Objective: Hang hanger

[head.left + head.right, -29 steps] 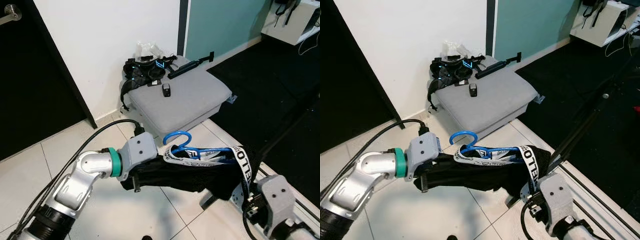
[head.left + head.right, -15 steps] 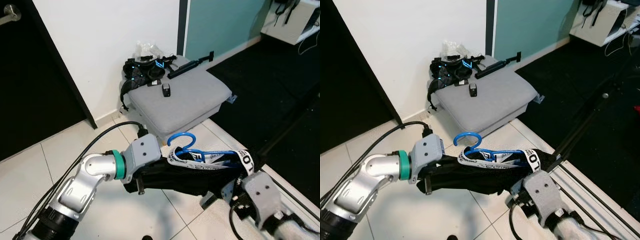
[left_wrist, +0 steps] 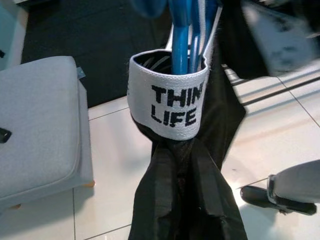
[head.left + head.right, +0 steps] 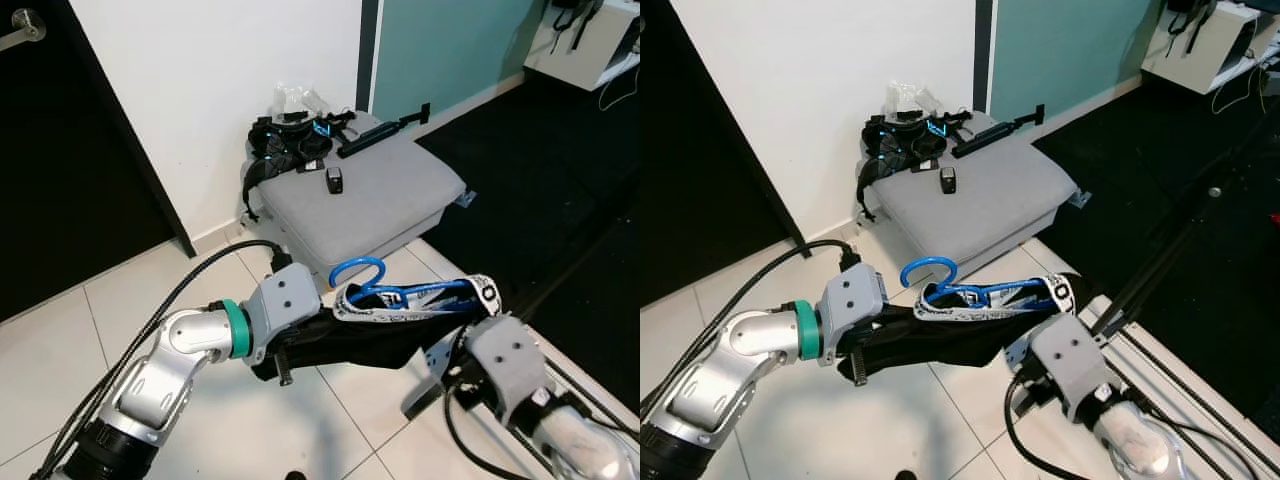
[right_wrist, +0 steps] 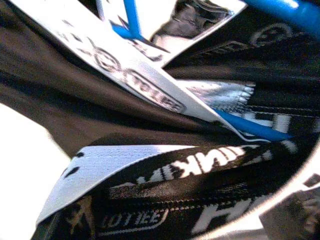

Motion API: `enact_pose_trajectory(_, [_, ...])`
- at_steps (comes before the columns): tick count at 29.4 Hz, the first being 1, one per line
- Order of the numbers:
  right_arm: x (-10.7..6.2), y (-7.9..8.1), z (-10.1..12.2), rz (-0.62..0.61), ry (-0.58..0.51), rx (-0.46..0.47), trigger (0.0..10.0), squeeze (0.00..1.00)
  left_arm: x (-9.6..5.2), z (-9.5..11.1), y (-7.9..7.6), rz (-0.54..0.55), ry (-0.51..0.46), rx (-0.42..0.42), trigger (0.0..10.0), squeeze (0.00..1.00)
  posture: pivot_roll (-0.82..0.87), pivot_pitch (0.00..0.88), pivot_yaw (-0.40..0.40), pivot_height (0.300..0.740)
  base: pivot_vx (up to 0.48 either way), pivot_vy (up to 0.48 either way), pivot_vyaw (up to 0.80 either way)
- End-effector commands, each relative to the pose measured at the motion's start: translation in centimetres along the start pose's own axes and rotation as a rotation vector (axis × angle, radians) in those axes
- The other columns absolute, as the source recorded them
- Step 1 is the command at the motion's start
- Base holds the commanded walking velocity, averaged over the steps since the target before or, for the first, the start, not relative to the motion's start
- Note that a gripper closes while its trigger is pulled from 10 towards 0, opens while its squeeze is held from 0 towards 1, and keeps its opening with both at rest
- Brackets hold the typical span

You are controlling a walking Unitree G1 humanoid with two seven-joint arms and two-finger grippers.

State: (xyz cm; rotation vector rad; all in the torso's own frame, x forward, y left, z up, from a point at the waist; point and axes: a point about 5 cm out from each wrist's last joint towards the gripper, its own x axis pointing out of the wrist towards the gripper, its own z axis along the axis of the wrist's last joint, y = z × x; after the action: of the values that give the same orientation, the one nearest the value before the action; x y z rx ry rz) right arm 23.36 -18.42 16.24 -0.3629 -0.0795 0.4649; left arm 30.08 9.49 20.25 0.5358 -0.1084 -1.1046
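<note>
Left hand (image 4: pixel 300 350) first: its fingers are closed, pinching the black garment (image 4: pixel 360 340). The silver arm with the green ring comes in from the lower left over the tiled floor (image 4: pixel 130 300), with a black cable looping off the wrist.

We'll use the grey cushion (image 4: pixel 375 200) as our landmark. The blue hanger (image 4: pixel 362 275) sits just in front of the cushion's near edge, above the floor, hook curling up on the side toward the left arm. The black garment is draped on it, with a white waistband (image 3: pixel 167 107) wrapped around the blue bars; the left wrist view reads "THIN LIFE" in black letters on it. So the hanger is carried between the two arms, not on any rail.

On the cushion itself, a small dark gadget (image 4: pixel 333 179) lies near the middle. A tangle of black straps with blue trim (image 4: pixel 290 145) sits at its back corner against the white wall, and a black bar (image 4: pixel 385 132) lies along the back edge.

Right hand (image 4: pixel 450 350): in front of the cushion and off to its right, pushed up into the garment's other end. Its wrist view is just blurry fabric and waistband lettering up close, so we can't tell its grip.
</note>
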Motion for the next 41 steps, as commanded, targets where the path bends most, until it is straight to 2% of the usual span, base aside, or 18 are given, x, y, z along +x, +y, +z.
enact_pose_trajectory(1, [0.1, 1.7, 1.1, 0.114, -0.06, 0.054, 10.0, 1.0, 0.6, 0.1, -0.9, -0.034, -0.017, -0.011, 10.0, 0.0, -0.33, 0.213, 0.157, 0.74, 0.0, 0.0, 0.0])
enact_pose_trajectory(2, [-0.2, 1.7, 1.5, 0.107, -0.075, 0.08, 10.0, 1.0, 0.7, 0.0, -0.8, -0.028, -0.013, -0.014, 10.0, 0.0, -0.33, 0.215, 0.157, 0.74, 0.0, 0.0, 0.0])
enact_pose_trajectory(3, [-0.7, 0.9, 1.7, 0.044, -0.073, 0.052, 10.0, 0.0, 0.9, -0.2, -0.8, -0.02, -0.004, -0.018, 10.0, 0.0, -0.34, 0.217, 0.162, 0.74, 0.0, 0.0, 0.0])
enact_pose_trajectory(6, [-1.2, 0.0, 1.8, -0.035, -0.064, 0.001, 10.0, 0.0, 1.1, -0.4, -0.8, -0.01, 0.006, -0.022, 10.0, 0.0, -0.34, 0.217, 0.162, 0.74, 0.0, 0.0, 0.0])
enact_pose_trajectory(10, [-1.7, -0.6, 1.9, -0.123, -0.086, 0.044, 10.0, 0.0, 1.4, -0.4, -0.7, -0.008, 0.005, -0.029, 10.0, 0.0, -0.36, 0.221, 0.171, 0.74, 0.0, 0.0, 0.0])
enact_pose_trajectory(13, [-1.8, -0.6, 1.9, -0.129, -0.087, 0.06, 10.0, 0.0, 1.5, -0.4, -0.7, -0.008, 0.005, -0.03, 10.0, 0.0, -0.36, 0.221, 0.171, 0.74, 0.0, 0.0, 0.0])
enact_pose_trajectory(14, [-1.9, -0.4, 1.9, -0.121, -0.085, 0.068, 10.0, 1.0, 1.4, -0.4, -0.7, -0.011, 0.007, -0.027, 10.0, 0.0, -0.35, 0.228, 0.185, 0.74, 0.0, 0.0, 0.0])
enact_pose_trajectory(21, [-2.2, -0.5, 2.0, -0.133, -0.085, 0.074, 10.0, 1.0, 1.3, -0.5, -0.6, -0.017, 0.014, -0.024, 10.0, 0.0, -0.35, 0.228, 0.185, 0.74, 0.0, 0.0, 0.0])
enact_pose_trajectory(24, [-2.5, -1.4, 1.8, -0.154, -0.042, 0.006, 10.0, 1.0, 1.1, -0.6, -0.6, -0.019, 0.019, -0.024, 10.0, 0.0, -0.35, 0.228, 0.185, 0.74, 0.0, 0.0, 0.0])
enact_pose_trajectory(25, [-2.7, -2.0, 1.6, -0.162, 0.009, -0.093, 10.0, 0.0, 1.1, -0.6, -0.6, -0.019, 0.022, -0.023, 10.0, 0.0, -0.34, 0.232, 0.194, 0.74, 0.0, 0.0, 0.0])
enact_pose_trajectory(26, [-2.7, -2.0, 1.6, -0.162, 0.009, -0.093, 10.0, 0.0, 1.1, -0.6, -0.6, -0.019, 0.022, -0.023, 10.0, 0.0, -0.34, 0.232, 0.194, 0.74, 0.0, 0.0, 0.0])
enact_pose_trajectory(27, [-2.8, -2.8, 1.3, -0.178, 0.068, -0.194, 10.0, 0.0, 1.0, -0.7, -0.6, -0.02, 0.023, -0.024, 10.0, 0.0, -0.34, 0.232, 0.192, 0.74, 0.0, 0.0, 0.0])
enact_pose_trajectory(28, [-2.8, -2.8, 1.3, -0.178, 0.068, -0.194, 10.0, 0.0, 1.0, -0.7, -0.6, -0.02, 0.023, -0.024, 10.0, 0.0, -0.34, 0.232, 0.192, 0.74, 0.0, 0.0, 0.0])
enact_pose_trajectory(29, [-3.0, -3.8, 1.2, -0.228, 0.098, -0.256, 10.0, 0.0, 1.0, -0.7, -0.6, -0.02, 0.025, -0.024, 10.0, 0.0, -0.34, 0.232, 0.192, 0.74, 0.0, 0.0, 0.0])
enact_pose_trajectory(30, [-3.0, -3.8, 1.2, -0.228, 0.098, -0.256, 10.0, 0.0, 1.0, -0.7, -0.6, -0.02, 0.025, -0.024, 10.0, 0.0, -0.34, 0.232, 0.192, 0.74, 0.0, 0.0, 0.0])
enact_pose_trajectory(31, [-3.1, -4.6, 1.2, -0.278, 0.107, -0.27, 7.6, 0.0, 1.0, -0.7, -0.7, -0.021, 0.026, -0.025, 10.0, 0.0, -0.34, 0.232, 0.192, 0.74, 0.0, 0.0, 0.0])
enact_pose_trajectory(32, [-3.0, -4.9, 1.3, -0.304, 0.095, -0.261, 0.0, 0.0, 1.1, -0.7, -0.7, -0.022, 0.026, -0.026, 10.0, 0.0, -0.34, 0.231, 0.19, 0.74, 0.0, 0.0, 0.0])
enact_pose_trajectory(41, [-2.8, -4.9, 1.8, -0.341, 0.047, -0.226, 0.0, 0.0, 1.0, -0.8, -0.7, -0.02, 0.029, -0.026, 10.0, 0.0, -0.34, 0.232, 0.192, 0.74, 0.0, 0.0, 0.0])
